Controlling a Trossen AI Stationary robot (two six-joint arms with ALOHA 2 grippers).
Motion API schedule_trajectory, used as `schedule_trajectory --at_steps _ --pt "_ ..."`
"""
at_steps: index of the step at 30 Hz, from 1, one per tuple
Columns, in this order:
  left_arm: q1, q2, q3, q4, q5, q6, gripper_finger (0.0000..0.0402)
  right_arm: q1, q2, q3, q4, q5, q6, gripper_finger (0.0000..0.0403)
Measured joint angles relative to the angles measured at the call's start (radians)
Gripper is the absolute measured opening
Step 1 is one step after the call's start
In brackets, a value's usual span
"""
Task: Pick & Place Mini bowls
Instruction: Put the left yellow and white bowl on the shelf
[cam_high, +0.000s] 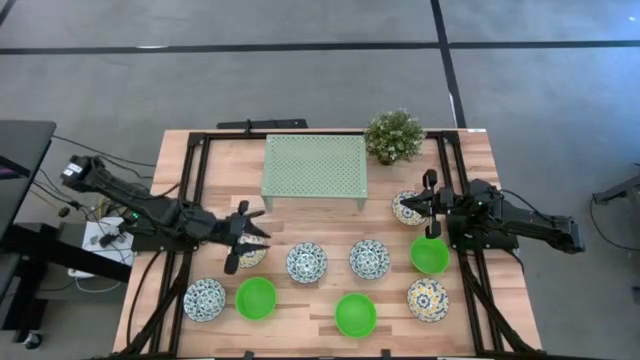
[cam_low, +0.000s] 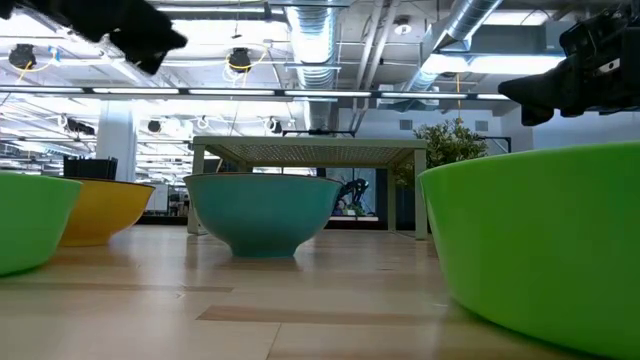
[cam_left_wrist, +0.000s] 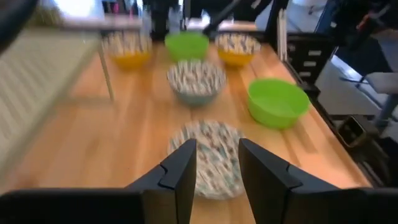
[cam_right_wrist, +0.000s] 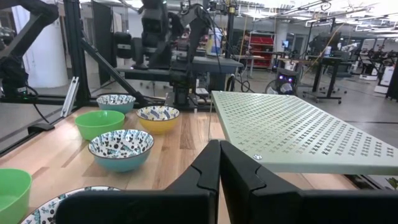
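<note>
- The step in hand appears to be the first pick: the left claw (cam_high: 252, 238) is held spread directly over a patterned mini bowl (cam_high: 249, 253) that sits well to the front-left of the perforated green stand (cam_high: 314, 168).
- The fingers (cam_left_wrist: 181, 169) are still well above that bowl's rim; for a sound grip, one finger should be lowered inside the wall and one outside, then closed gently so the bowl is not tipped.
- The right claw (cam_high: 432, 205) is pressed together, holding nothing, and waits to the right of the stand beside another patterned bowl (cam_high: 407, 208).
- Nine mini bowls are spread over the bench (cam_high: 500, 290), all in front of or beside the stand; three are plain green (cam_high: 255, 298), six patterned.
- Every bowl seen is empty; nothing rests on the stand's top.
- A small potted plant (cam_high: 393, 134) stands at the stand's back-right corner.
</note>
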Motion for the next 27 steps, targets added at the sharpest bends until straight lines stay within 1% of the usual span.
schedule_trajectory --at_steps 3,4,8,10,15,18,21,25,27 --pt "-0.046 0.000 0.000 -0.102 -0.013 -0.171 0.0121 0.000 0.000 0.000 0.000 -0.002 0.016 0.0005" --pt "-0.057 0.000 0.000 -0.134 -0.013 -0.229 0.0121 0.000 0.000 0.000 0.001 -0.005 0.051 0.0005" --pt "-0.084 0.006 0.000 -0.262 -0.016 -0.450 0.0121 0.000 0.000 -0.003 0.018 -0.006 0.276 0.0005" --pt "-0.091 0.022 0.000 -0.317 0.003 -0.532 0.0121 -0.001 0.000 -0.004 0.048 -0.005 0.304 0.0005" --pt "-0.092 0.107 0.000 -0.325 0.078 -0.622 0.0121 0.000 0.000 -0.003 0.113 -0.004 0.296 0.0005" --pt "-0.092 0.167 0.000 -0.324 0.099 -0.651 0.0121 -0.001 0.000 -0.003 0.148 0.004 0.186 0.0005" --pt "-0.092 0.221 0.000 -0.318 0.139 -0.656 0.0121 -0.001 0.000 -0.002 0.214 0.048 0.039 0.0005" --pt "-0.092 0.255 0.000 -0.313 0.166 -0.707 0.0121 -0.001 0.000 -0.001 0.260 0.095 0.046 0.0005" --pt "-0.092 0.258 0.000 -0.312 0.166 -0.715 0.0121 -0.001 0.003 -0.001 0.272 0.099 0.040 0.0005"
